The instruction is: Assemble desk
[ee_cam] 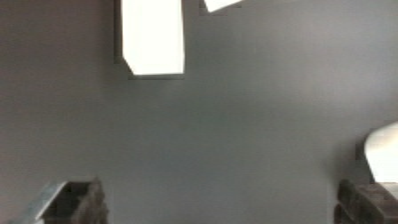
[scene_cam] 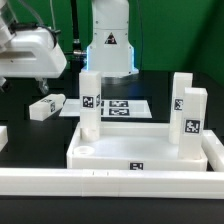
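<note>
The desk top (scene_cam: pixel 140 150), a white rimmed tray, lies in the middle of the table. Three white tagged legs stand upright on it: one at its far corner on the exterior view's left (scene_cam: pixel 90 100), two on the right side (scene_cam: pixel 181 92) (scene_cam: pixel 193 118). Another leg (scene_cam: pixel 45 106) lies loose on the dark table to the left. My gripper (scene_cam: pixel 38 80) hangs above that loose leg, apart from it. In the wrist view the gripper (ee_cam: pixel 217 205) is open, with only bare table between its fingers (ee_cam: pixel 71 200). A white leg (ee_cam: pixel 151 35) shows ahead of them.
The marker board (scene_cam: pixel 122 105) lies flat behind the tray. A long white rail (scene_cam: pixel 110 182) runs along the front, and another white piece (scene_cam: pixel 3 136) sits at the left edge. The robot's base (scene_cam: pixel 108 45) stands at the back. A white rounded edge (ee_cam: pixel 381 150) shows in the wrist view.
</note>
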Action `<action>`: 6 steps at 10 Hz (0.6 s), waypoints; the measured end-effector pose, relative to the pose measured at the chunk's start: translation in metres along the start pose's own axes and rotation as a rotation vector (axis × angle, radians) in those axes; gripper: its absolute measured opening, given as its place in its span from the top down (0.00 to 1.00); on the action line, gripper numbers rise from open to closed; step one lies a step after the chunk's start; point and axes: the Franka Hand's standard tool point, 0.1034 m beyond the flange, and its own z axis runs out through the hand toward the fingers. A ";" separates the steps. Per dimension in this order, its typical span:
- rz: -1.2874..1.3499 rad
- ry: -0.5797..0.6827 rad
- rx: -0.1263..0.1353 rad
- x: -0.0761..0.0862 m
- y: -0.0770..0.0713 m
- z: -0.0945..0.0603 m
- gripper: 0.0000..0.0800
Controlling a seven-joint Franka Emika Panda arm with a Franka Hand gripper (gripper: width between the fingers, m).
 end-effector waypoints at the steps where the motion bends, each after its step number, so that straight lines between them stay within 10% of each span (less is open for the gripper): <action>1: 0.011 -0.064 0.008 -0.009 0.003 0.014 0.19; 6: 0.046 -0.365 0.028 -0.020 0.013 0.032 0.19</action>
